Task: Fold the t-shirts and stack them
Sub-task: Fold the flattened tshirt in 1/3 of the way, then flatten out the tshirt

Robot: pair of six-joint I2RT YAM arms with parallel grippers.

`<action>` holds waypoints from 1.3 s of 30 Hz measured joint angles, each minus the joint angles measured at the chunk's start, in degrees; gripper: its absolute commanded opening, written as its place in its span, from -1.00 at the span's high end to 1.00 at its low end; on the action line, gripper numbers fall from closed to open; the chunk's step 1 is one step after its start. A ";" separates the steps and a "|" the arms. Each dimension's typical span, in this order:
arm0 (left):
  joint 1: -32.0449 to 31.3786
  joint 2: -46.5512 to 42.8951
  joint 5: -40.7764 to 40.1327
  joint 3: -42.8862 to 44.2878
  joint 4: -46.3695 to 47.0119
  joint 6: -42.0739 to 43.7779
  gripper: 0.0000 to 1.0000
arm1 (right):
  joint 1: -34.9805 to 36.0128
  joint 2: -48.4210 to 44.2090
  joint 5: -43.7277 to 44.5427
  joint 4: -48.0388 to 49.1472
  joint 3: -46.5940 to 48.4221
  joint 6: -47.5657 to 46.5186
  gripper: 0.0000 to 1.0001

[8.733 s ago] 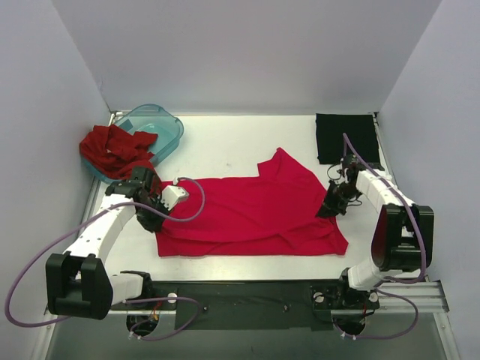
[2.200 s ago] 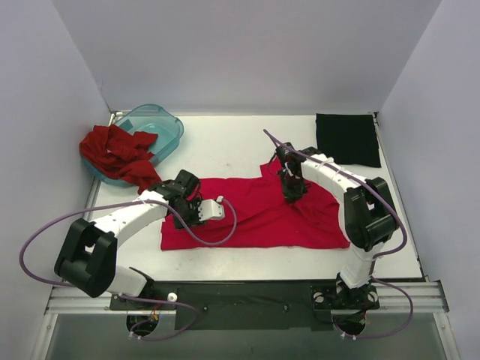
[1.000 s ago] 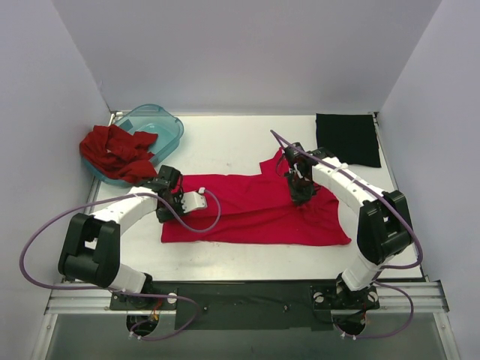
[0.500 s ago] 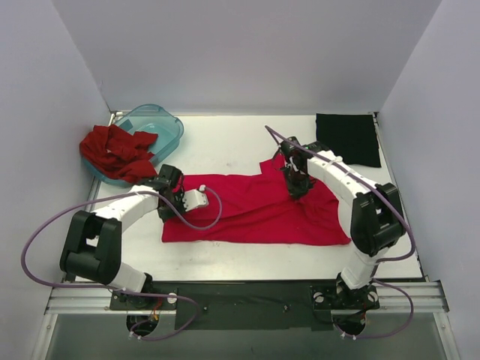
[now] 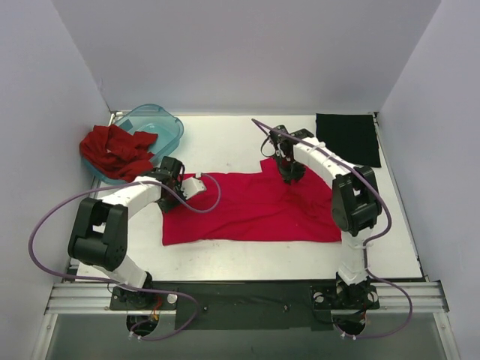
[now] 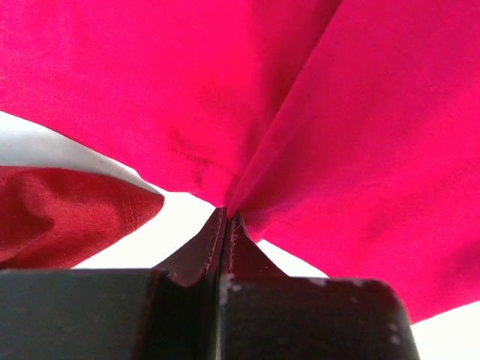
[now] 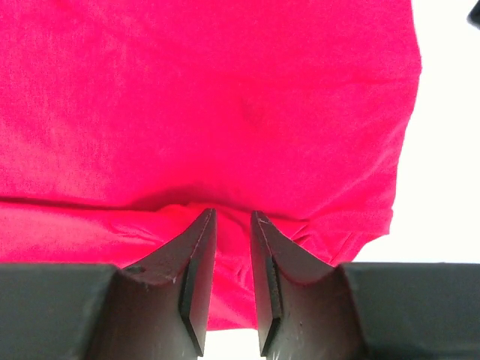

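crimson-pink t-shirt (image 5: 255,208) lies as a wide band at frame centre, apparently part-folded, not yet square. left gripper (image 6: 226,215) clenched on its hem at the left end. right gripper (image 7: 232,216) slightly parted over its upper right part, gripping nothing. black t-shirt (image 5: 346,139) folded, upper right. brick-red t-shirt (image 5: 114,150) crumpled upper left against teal tub (image 5: 163,124). nothing stacked yet.

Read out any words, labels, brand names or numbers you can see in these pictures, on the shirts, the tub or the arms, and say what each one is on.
There is no readable text in any view. The crimson-pink t-shirt, the brick-red t-shirt, the black t-shirt and the teal tub are all plain. The left arm and the right arm show no legible marking.
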 measured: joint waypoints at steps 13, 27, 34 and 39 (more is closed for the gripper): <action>0.26 -0.28 0.17 0.39 -0.09 -1.14 1.00 | -14.88 -14.84 -5.49 -0.07 -13.22 12.59 0.41; 0.20 -1.57 0.76 0.63 -0.24 -1.16 1.00 | -22.53 -20.98 -20.87 7.52 -32.72 26.71 0.33; 0.02 -2.56 1.18 0.63 -0.28 -1.14 1.00 | -22.88 -17.03 -22.34 11.06 -32.94 28.30 0.50; -0.07 -3.48 1.18 0.63 -0.28 -1.09 1.00 | -24.20 -16.06 -22.69 11.72 -32.96 29.35 0.39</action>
